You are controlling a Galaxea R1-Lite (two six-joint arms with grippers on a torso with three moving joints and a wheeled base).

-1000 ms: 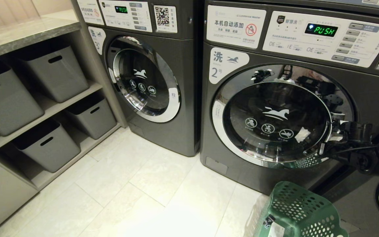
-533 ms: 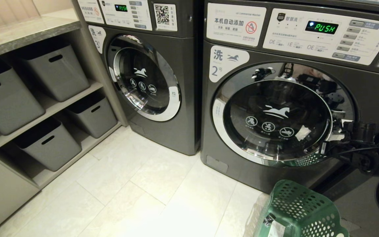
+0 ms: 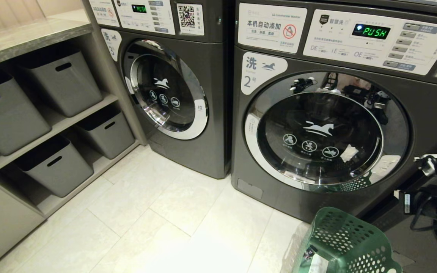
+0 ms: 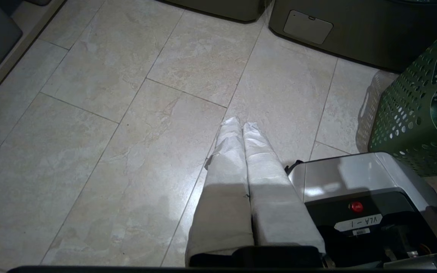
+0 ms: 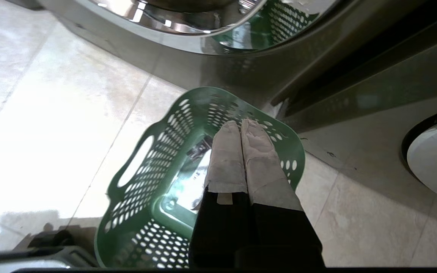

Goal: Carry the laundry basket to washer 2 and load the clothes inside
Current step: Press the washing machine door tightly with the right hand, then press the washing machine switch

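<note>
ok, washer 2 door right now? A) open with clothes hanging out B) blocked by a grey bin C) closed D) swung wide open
C: the round glass door of washer 2 sits flush in its chrome ring, with the green laundry basket on the floor in front of it and the shut right gripper above the basket.

Washer 2 (image 3: 319,125) is standing right of washer 3 (image 3: 173,87). The laundry basket (image 3: 345,242) is sitting on the floor (image 3: 157,223) near washer 2's door, while storage bins (image 3: 63,81) are sitting on shelves at far left.
</note>
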